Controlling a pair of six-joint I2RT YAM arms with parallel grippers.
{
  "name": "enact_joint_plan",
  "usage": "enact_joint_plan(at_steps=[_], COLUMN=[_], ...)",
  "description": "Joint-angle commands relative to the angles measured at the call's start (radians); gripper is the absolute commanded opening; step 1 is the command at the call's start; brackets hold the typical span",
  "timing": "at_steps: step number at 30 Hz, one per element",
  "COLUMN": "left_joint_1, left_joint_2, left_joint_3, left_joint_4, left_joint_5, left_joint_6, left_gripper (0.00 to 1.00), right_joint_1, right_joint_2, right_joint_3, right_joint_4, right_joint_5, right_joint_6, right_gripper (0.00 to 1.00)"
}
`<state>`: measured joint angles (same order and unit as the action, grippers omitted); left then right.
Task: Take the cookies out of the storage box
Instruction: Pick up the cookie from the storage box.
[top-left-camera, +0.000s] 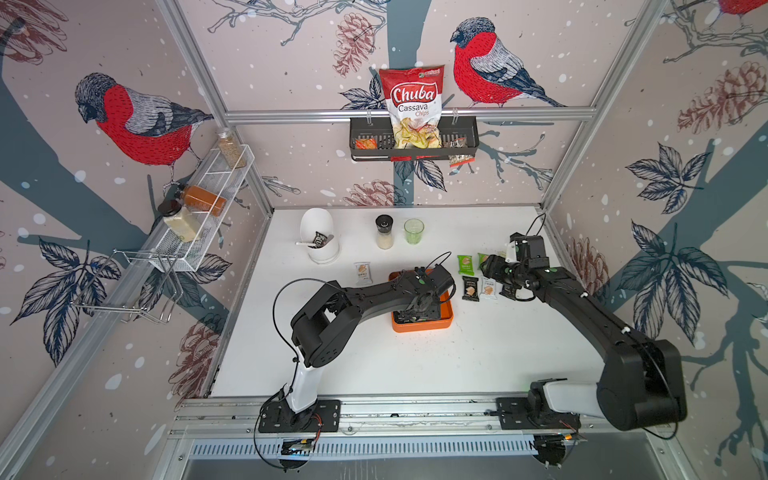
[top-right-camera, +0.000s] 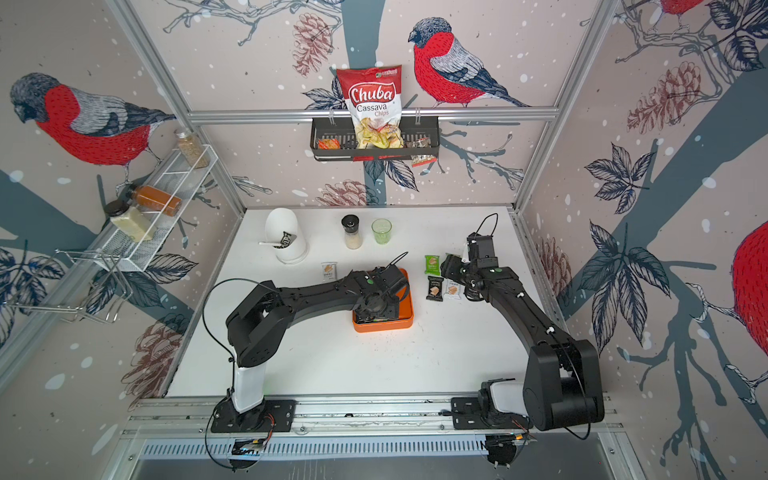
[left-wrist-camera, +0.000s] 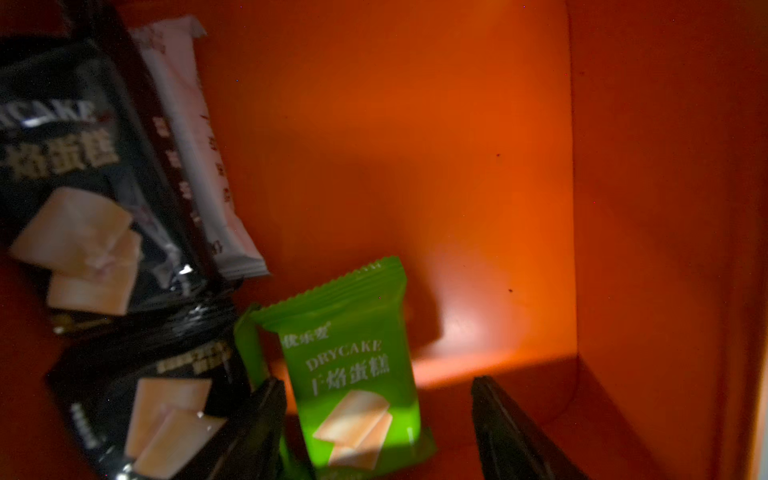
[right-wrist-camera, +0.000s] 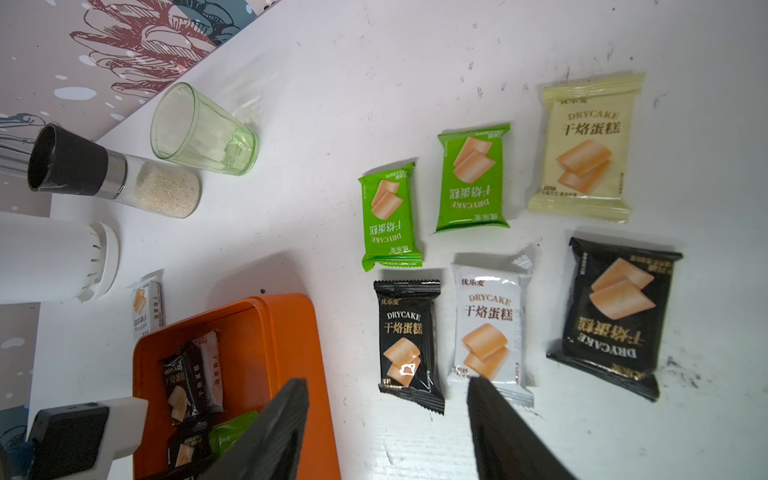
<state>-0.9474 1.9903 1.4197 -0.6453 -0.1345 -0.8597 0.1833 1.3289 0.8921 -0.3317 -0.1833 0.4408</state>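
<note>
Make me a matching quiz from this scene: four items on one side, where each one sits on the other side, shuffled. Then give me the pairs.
Things
1. Chuba chips bag
2. pale yellow packet
3. green packet in the left wrist view
4. green glass

Places
A. inside the orange storage box
B. upright on the table, next to the grinder
C. lying flat on the table, outside the box
D. in the black wall basket

Pairs: 1-D, 2-C, 3-A, 4-B
</note>
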Motion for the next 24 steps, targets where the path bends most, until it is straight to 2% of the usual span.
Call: enact_joint_plan(at_steps=[1,12,24], left_joint_1=[-0.004,-0.004,-0.004], left_joint_2=[0.021,0.093,0.097], left_joint_3=[0.022,0.146,0.12], left_joint_4=[-0.044,-0.056,-0.094], left_joint_5=[-0.018,-0.029,-0.008], left_joint_6=[0.007,0.039,0.115], left_gripper=[0.75,0.75,0.77], right_joint_1=[-0.007,-0.023,-0.028], right_joint_2=[0.001,0.007,0.01], right_joint_3=[0.005,0.007,0.007], right_joint_4=[-0.001,-0.001,-0.001], right_joint_5=[-0.004,-0.007,-0.001], right_joint_6=[-0.017,-0.019,-0.019], right_gripper=[0.66,0.66,0.66])
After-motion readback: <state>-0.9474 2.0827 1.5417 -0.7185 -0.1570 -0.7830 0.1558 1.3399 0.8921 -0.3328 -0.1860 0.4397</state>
